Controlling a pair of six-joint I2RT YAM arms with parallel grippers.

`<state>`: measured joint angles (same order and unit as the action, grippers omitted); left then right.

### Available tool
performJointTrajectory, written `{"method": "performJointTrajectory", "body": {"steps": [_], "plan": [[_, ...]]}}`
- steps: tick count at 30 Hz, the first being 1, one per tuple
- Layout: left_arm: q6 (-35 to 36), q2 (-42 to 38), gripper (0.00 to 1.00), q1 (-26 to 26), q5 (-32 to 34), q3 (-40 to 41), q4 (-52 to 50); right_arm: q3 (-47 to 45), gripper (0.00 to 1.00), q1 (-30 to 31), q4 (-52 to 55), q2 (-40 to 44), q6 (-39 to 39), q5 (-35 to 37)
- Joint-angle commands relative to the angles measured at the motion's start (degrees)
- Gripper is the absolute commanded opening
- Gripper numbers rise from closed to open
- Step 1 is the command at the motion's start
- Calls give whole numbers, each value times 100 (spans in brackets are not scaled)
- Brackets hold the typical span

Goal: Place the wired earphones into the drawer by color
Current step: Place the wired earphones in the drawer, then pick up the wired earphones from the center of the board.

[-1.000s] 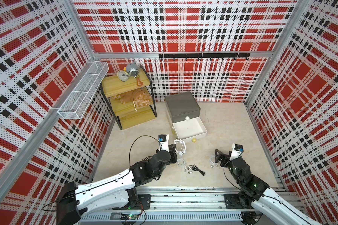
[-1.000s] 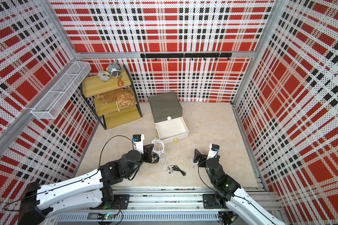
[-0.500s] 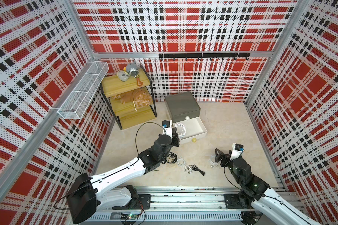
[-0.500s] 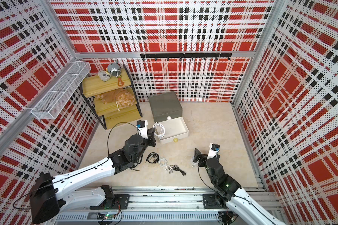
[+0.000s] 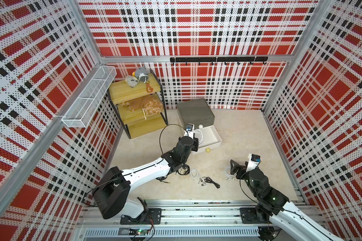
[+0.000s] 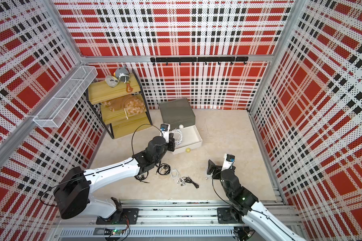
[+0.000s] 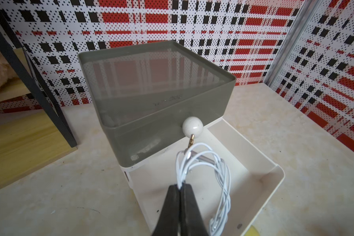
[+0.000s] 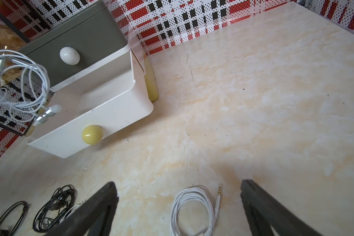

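On a pale, marble-look table point(image 5: 249, 135) walled in red plaid, a black earphone coil point(image 8: 56, 204) lay loose beside the left arm. Further right, the left gripper point(image 7: 180, 187) was pinched fully closed on a few strands of a white earphone bundle point(image 7: 226, 183). It held the bundle over the open white drawer point(image 7: 253, 159) at the base of a grey cabinet point(image 7: 155, 81), and the bundle seemed to hang clear of the drawer floor. Its long axis ran roughly up and down, with the gold plug uppermost, aimed toward the cabinet's white knob point(image 7: 192, 126), and the silver earbuds lowest. In front of the drawer, nearer the arms, lay a tangle of white and black earphones point(image 5: 205, 180). Furthest right, the right gripper point(image 8: 178, 182) stood wide open and empty, its jaws on either side of a flat white earphone coil point(image 8: 190, 192) whose plug pointed ahead, away from the arm. These bundles looked very light, limp and slippery, and likely to unwind or snag. A pinch across several strands at a coil's thickest part, not on an earbud or plug, would probably hold best.
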<state>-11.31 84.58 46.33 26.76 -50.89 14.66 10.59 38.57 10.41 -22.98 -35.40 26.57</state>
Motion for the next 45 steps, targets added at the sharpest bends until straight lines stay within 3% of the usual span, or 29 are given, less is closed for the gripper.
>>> {"method": "performJointTrajectory", "body": {"steps": [1, 14, 26, 30, 45], "plan": [[18, 235, 0, -93, -66, -285, -59, 188, 100, -2, 57, -14, 79, -36], [-54, 739, 2, -225, -137, -607, -391, 347, 100, -6, 212, -276, -44, -11], [-548, 164, 66, -194, -240, -228, -420, 596, 100, -7, 370, -877, -258, -312], [-921, -343, 98, -181, -347, 246, -303, 798, 100, -6, 619, -1241, -426, -363], [-1938, -1909, 99, -169, -327, 1859, -315, 1827, 100, -147, 1906, -3095, -2212, -78]]}}
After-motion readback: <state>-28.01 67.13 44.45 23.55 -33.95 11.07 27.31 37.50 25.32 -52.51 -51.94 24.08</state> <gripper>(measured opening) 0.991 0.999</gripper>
